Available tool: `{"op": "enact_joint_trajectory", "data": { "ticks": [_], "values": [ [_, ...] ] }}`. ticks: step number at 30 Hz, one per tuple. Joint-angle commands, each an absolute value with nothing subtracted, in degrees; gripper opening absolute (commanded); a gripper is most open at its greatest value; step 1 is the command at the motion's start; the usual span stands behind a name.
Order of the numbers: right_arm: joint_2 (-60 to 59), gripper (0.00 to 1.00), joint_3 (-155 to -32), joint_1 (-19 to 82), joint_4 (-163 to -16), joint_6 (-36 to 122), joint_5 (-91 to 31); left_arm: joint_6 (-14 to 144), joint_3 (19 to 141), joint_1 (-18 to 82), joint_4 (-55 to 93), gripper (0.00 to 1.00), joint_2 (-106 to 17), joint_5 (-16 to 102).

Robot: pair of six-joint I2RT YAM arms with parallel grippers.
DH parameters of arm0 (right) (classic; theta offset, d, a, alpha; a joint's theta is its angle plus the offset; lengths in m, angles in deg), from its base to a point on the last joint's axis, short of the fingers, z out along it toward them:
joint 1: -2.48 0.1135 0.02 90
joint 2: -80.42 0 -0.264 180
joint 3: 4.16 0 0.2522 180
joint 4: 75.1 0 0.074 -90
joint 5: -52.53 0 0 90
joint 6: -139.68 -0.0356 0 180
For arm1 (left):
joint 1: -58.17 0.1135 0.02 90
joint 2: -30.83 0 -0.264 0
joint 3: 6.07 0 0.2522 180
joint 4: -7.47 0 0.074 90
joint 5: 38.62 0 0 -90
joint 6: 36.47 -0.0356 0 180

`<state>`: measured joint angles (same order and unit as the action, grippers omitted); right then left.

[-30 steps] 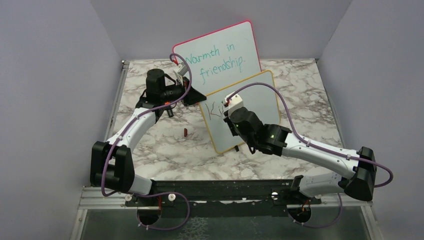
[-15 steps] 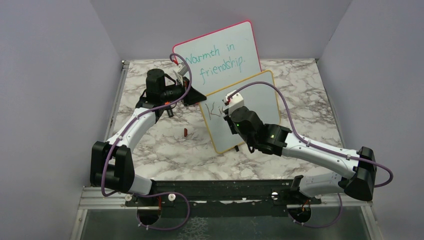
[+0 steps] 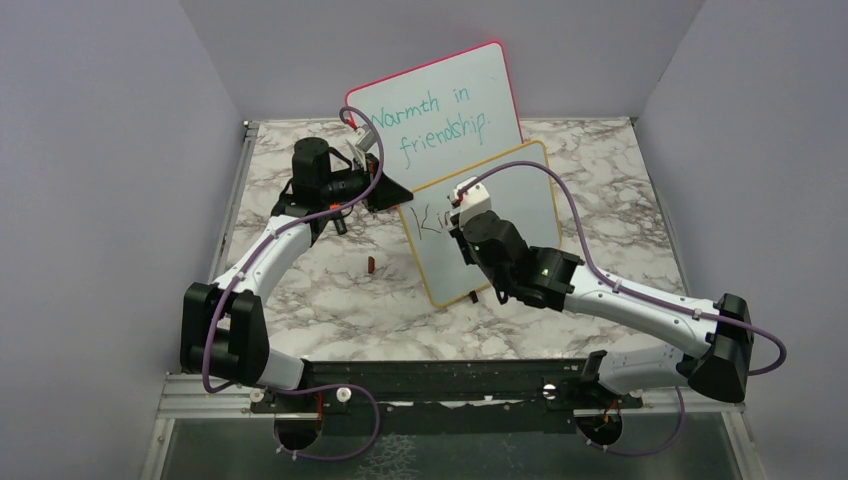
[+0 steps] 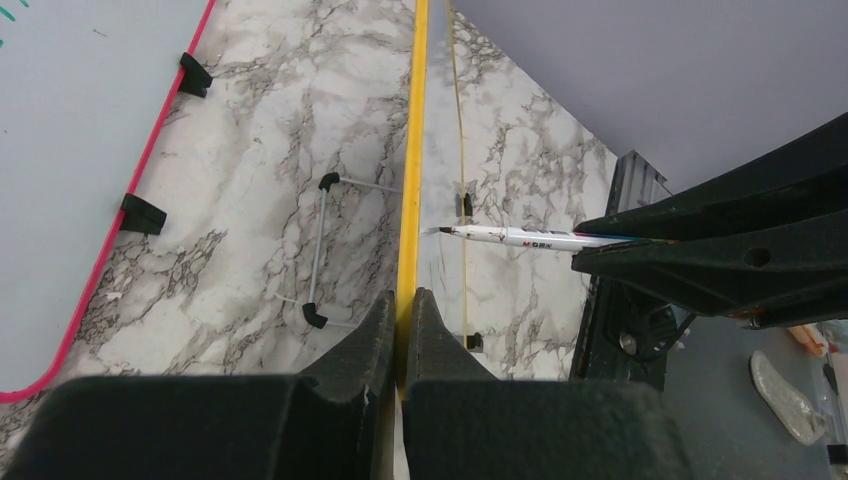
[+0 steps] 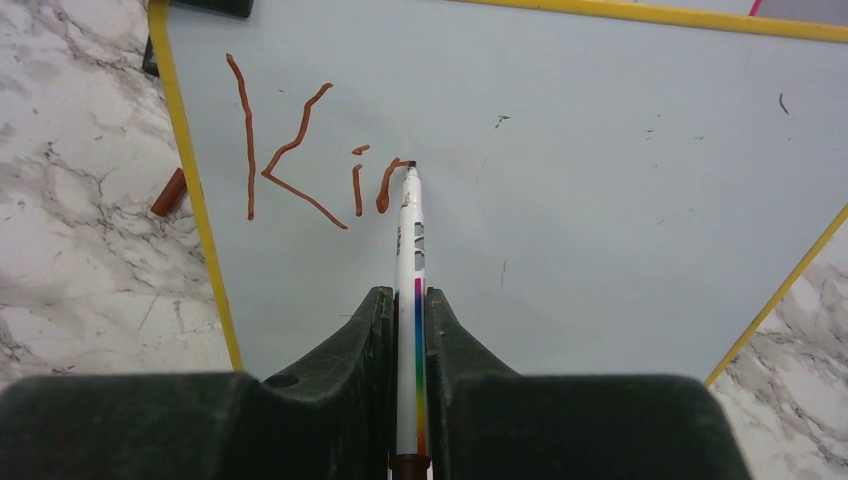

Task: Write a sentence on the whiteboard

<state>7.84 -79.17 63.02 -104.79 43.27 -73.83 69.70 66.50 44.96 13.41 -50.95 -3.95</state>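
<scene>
The whiteboard (image 3: 520,190) with the yellow-orange frame stands tilted mid-table; it also shows in the right wrist view (image 5: 600,150) and edge-on in the left wrist view (image 4: 412,150). My left gripper (image 4: 401,300) is shut on its yellow left edge, also seen from the top (image 3: 392,195). My right gripper (image 5: 409,300) is shut on a white marker (image 5: 410,250) with a rainbow stripe, its tip touching the board. The sentence (image 5: 300,160) reads "Ki" plus the start of a third letter in reddish-brown. The marker also shows in the left wrist view (image 4: 520,237).
A pink-red-framed board (image 3: 440,100) with teal writing leans behind. A small reddish-brown marker cap (image 3: 371,264) lies on the marble table (image 3: 330,300) left of the whiteboard; it also shows in the right wrist view (image 5: 168,192). Grey walls surround the table.
My right gripper has moved the marker slightly across the board, writing part of the third letter after "Ki". The left arm has not moved.
</scene>
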Motion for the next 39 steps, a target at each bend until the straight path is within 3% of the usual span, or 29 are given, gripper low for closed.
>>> {"op": "enact_joint_trajectory", "data": {
  "ticks": [1, 39],
  "values": [
    [8.93, 0.01, -78.3, 62.43, -104.47, 42.72, -75.97, 67.68, 66.49, 44.11, 16.96, 0.0, -51.96, -5.14],
    [10.28, 0.01, -77.59, 62.34, -109.8, 39.31, -72.02, 67.38, 66.67, 44.11, 17.33, 0.0, -51.96, -4.78]
  ]
}}
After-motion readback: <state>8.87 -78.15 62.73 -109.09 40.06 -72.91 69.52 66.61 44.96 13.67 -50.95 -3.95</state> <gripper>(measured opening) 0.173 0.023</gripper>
